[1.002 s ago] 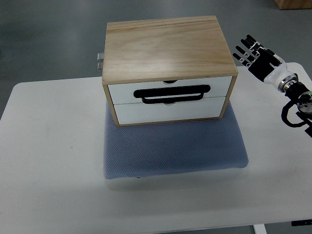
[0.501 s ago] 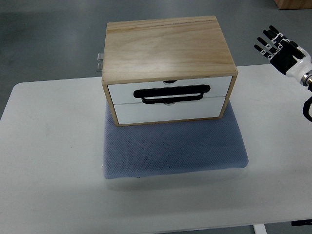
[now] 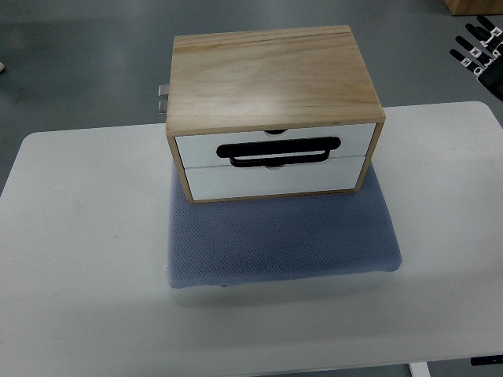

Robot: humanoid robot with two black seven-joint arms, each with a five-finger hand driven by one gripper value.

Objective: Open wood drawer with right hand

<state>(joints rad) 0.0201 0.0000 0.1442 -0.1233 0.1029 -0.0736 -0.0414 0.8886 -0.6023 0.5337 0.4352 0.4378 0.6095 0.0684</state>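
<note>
Top view shows our right hand (image 3: 481, 49), fingers spread and empty, well up-right of the drawer's (image 3: 273, 148) left-right black handle (image 3: 279, 151).

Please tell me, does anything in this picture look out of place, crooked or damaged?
Nothing stands out. The wood drawer box sits squarely on the blue mat, both drawer fronts flush and shut, the black handle intact. The right hand is far off at the upper right edge, fingers spread, touching nothing.
</note>
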